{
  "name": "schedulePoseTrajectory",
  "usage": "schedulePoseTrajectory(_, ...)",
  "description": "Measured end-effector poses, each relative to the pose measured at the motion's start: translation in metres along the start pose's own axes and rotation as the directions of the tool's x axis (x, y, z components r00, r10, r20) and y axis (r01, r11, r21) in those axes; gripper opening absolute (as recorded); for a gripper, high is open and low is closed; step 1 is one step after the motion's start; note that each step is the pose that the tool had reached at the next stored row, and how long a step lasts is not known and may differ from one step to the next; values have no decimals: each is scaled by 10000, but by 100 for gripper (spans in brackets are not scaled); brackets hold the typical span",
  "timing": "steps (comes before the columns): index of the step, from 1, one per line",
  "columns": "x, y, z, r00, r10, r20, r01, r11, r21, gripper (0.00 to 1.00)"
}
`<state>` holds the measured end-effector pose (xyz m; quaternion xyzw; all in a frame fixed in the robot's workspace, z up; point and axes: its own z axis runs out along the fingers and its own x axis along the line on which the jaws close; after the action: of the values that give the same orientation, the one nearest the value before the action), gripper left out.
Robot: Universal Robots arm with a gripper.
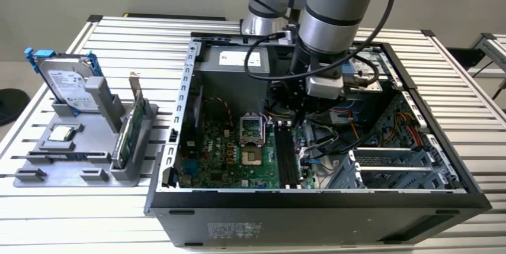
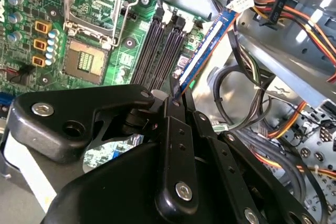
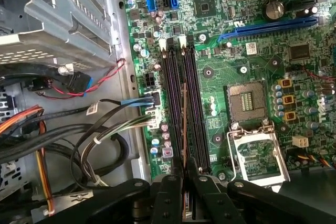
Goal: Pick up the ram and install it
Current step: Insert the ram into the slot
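In both wrist views we see the gripper closed on the ram, its black fingers pinching the stick at one end. In the first wrist view the ram appears edge-on, suspended above the memory slots of the green motherboard; we cannot tell whether it touches a slot. The open CPU socket lies beside the slots. In the exterior view the gripper is lowered inside the open computer case. Further away, toward the exterior view's left, a grey fixture carries a hard drive and an expansion card.
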<state>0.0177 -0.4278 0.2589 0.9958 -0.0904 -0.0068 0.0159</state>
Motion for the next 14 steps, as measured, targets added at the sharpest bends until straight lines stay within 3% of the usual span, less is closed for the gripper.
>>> schedulePoseTrajectory(5, 1, -1, 43, 9987, -502, -17, 502, 9987, -5, 0)
schedulePoseTrajectory(9, 1, -2, 90, 9935, -1139, -36, 1139, 9935, -13, 0)
schedulePoseTrajectory(14, 8, 34, 143, 9918, -1277, -33, 1277, 9918, -1, 0)
